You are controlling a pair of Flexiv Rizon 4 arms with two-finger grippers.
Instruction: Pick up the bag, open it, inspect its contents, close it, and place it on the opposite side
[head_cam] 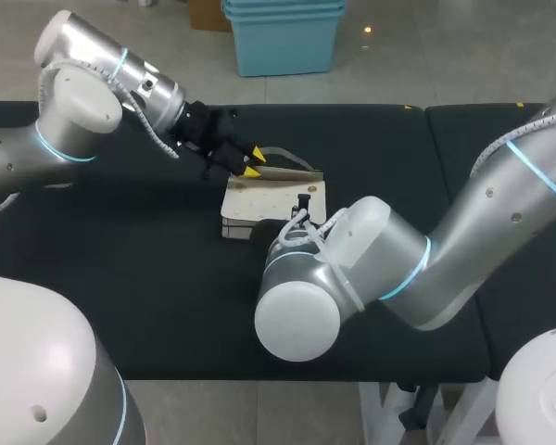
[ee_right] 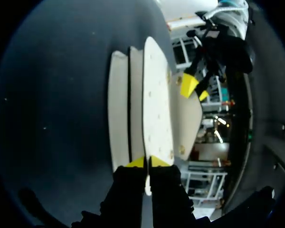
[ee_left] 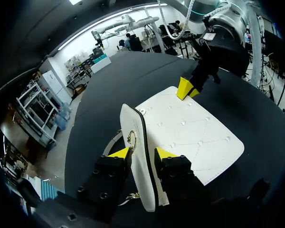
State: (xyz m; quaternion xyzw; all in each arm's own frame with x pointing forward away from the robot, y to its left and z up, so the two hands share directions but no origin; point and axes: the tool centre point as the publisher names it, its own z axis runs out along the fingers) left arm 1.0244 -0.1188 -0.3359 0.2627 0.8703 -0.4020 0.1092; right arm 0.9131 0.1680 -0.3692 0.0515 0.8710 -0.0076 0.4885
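Near the middle of the black padded desk, the flat cream-white studded bag lies well clear of every edge. The head view largely hides the right end effector beneath its own wrist; its wrist view shows it clamped on a thin panel edge. The left end effector pinches the upright flap between both fingers.

Right fingers pinching white bag edge, left fingers at far side
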